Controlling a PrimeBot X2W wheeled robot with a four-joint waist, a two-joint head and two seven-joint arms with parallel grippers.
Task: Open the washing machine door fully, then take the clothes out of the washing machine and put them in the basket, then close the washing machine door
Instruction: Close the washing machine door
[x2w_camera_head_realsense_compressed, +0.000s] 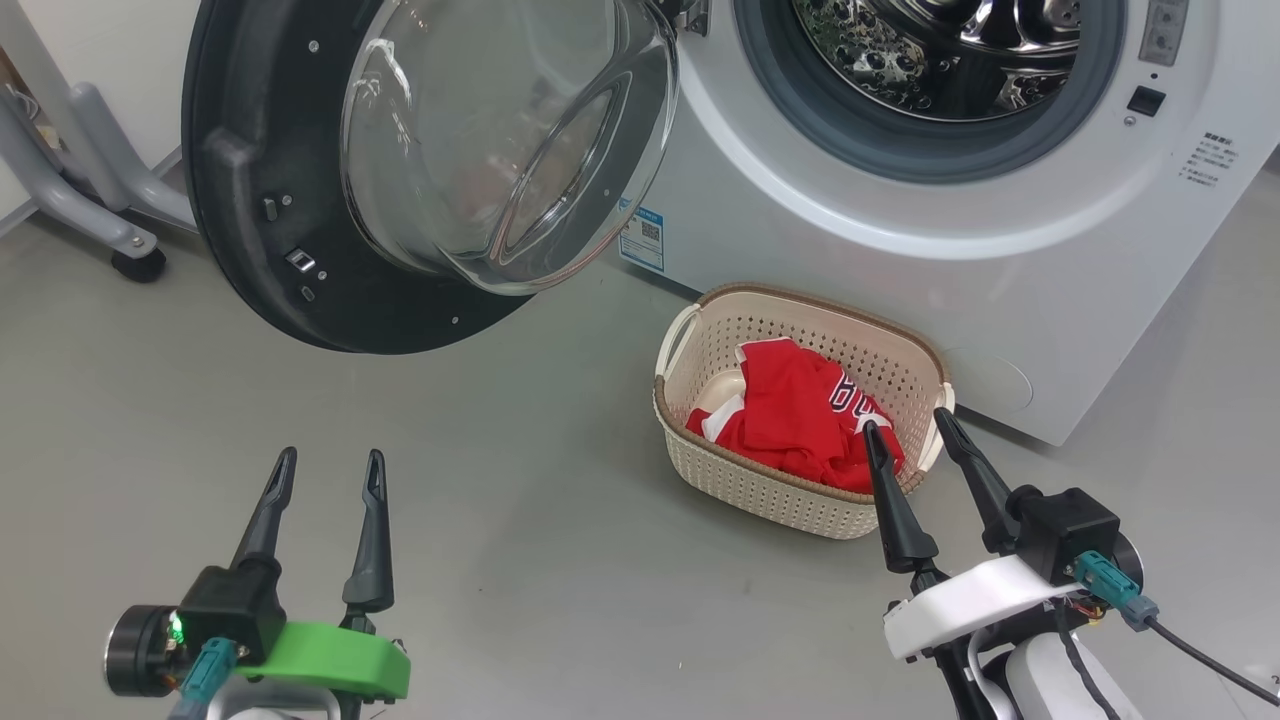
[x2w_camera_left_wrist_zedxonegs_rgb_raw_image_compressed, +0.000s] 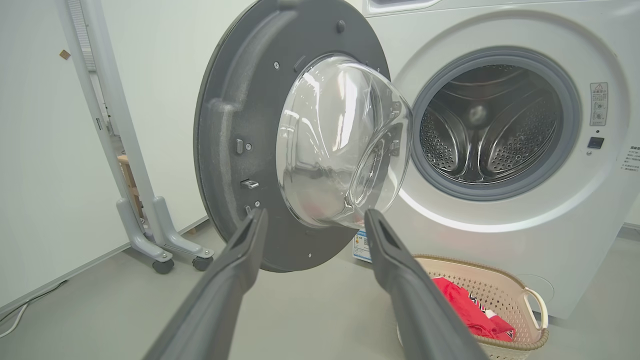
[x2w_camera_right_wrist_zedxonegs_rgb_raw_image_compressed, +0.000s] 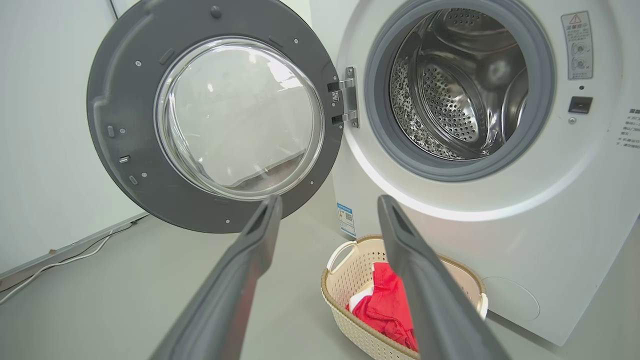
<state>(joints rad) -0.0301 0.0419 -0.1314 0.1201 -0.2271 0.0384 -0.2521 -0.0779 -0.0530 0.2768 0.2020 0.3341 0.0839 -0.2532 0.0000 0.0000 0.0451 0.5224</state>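
Grey floor (x2w_camera_head_realsense_compressed: 520, 520), pale wall behind, a wheeled stand (x2w_camera_head_realsense_compressed: 90, 200) at far left. Right of it the door (x2w_camera_head_realsense_compressed: 250, 200) hangs wide open, inner face and glass bowl toward the robot. Right again is the washing machine (x2w_camera_head_realsense_compressed: 900, 260), its drum (x2w_camera_head_realsense_compressed: 930, 50) looking empty. The basket (x2w_camera_head_realsense_compressed: 760, 490) sits on the floor just in front of the machine, with the clothes (x2w_camera_head_realsense_compressed: 790, 410) inside it.

The left gripper (x2w_camera_head_realsense_compressed: 332, 455) is near left, fingers spread, holding nothing. The right gripper (x2w_camera_head_realsense_compressed: 905, 420) is in the air above and short of the basket, fingers spread, also holding nothing.

Likely step: close the door. Best done with the left gripper:
- reach past the door's free left edge, far from the hinge
- bring it round toward the opening, then press on the black rim, not the glass
- keep the fingers clear of the grey seal, and push until it latches

The right wrist view gives the hinge (x2w_camera_right_wrist_zedxonegs_rgb_raw_image_compressed: 350, 97) clearly. The left wrist view looks straight into the drum's back. The head view gives both grippers and the lettering on the clothes.
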